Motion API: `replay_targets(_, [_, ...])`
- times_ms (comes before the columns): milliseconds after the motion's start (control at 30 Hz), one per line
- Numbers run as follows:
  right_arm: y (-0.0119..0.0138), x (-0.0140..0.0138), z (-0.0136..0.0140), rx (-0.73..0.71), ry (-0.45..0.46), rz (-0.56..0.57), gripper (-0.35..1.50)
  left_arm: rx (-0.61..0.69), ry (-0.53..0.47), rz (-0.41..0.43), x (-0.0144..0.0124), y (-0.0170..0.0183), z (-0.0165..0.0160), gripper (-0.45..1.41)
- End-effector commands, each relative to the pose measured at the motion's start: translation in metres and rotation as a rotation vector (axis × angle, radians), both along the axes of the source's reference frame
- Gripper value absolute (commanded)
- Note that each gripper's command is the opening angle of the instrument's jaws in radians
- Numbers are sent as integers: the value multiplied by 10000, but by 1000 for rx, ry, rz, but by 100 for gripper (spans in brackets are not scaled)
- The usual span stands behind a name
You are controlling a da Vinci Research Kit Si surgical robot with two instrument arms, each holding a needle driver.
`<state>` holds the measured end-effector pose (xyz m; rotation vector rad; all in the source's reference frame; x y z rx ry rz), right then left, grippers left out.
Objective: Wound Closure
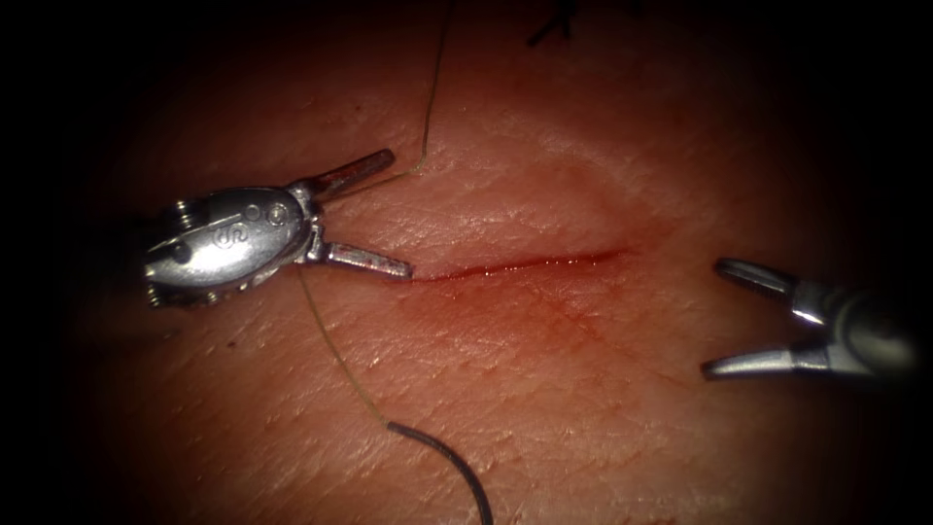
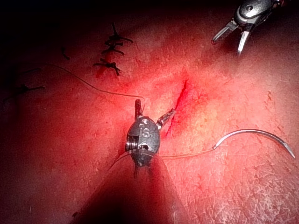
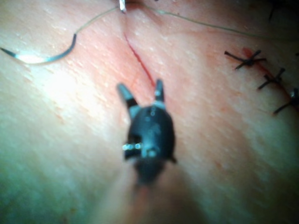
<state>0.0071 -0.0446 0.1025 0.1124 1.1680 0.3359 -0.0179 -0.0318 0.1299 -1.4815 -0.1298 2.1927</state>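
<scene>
Left tool (image 1: pixel 374 216) and right tool (image 1: pixel 714 321): jaws wide open, both hold nothing. Needle (image 2: pixel 254 135) lies loose on tissue (image 1: pixel 583 418), not in it. Thread (image 1: pixel 335 355) runs under the left tool; snag risk near the cut (image 1: pixel 525 262).

Bright central light fades to dark edges.

Curved needle (image 2: pixel 254 135) lies free on tissue (image 1: pixel 544 389), thread (image 1: pixel 335 355) attached
</scene>
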Motion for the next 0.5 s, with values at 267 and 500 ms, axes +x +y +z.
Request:
replay_targets(267, [-1,9,8,-2,-3,-2,61,20,142,58,0,5,41,63])
replay_targets(500, [-2,12,7,-2,-2,-2,61,97,168,94,13,4,35,-45])
